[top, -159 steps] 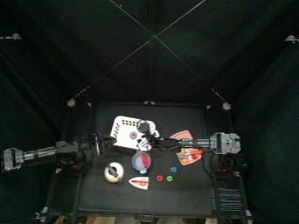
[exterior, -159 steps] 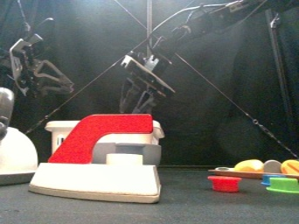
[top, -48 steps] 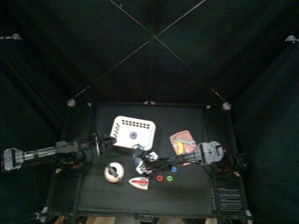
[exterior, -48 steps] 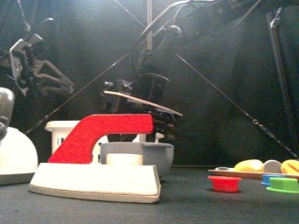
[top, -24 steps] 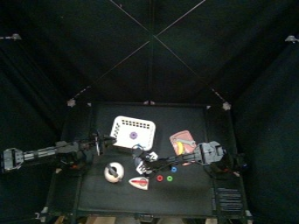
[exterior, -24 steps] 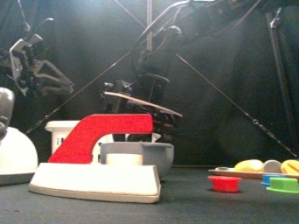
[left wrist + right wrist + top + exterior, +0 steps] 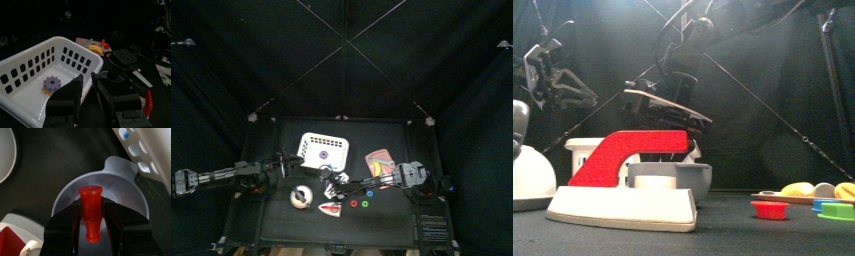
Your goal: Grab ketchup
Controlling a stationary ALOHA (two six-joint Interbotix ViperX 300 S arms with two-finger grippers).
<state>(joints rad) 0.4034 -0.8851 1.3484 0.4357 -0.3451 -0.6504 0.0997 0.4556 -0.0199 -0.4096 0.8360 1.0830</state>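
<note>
The ketchup [image 7: 89,212], a small red bottle, stands gripped between my right gripper's jaws in the right wrist view. It hangs in a grey bowl [image 7: 124,195]. My right gripper [image 7: 333,184] reaches across the table's middle and is shut on the ketchup. In the front view it [image 7: 663,98] hangs tilted above the bowl [image 7: 676,176], and the ketchup is not clear there. My left gripper [image 7: 87,84] rests at the left, by the white basket [image 7: 40,70], with its jaws close together and empty.
A red-and-white wedge [image 7: 627,182] stands large at the front. The white basket [image 7: 322,150] is at the back, a flat pink-red card [image 7: 378,155] to its right. A white round item [image 7: 301,196] and small coloured pieces [image 7: 360,203] lie near the front.
My right gripper went down to the bowl, shut on the ketchup, and has now risen a little with it. The left arm has not moved.
</note>
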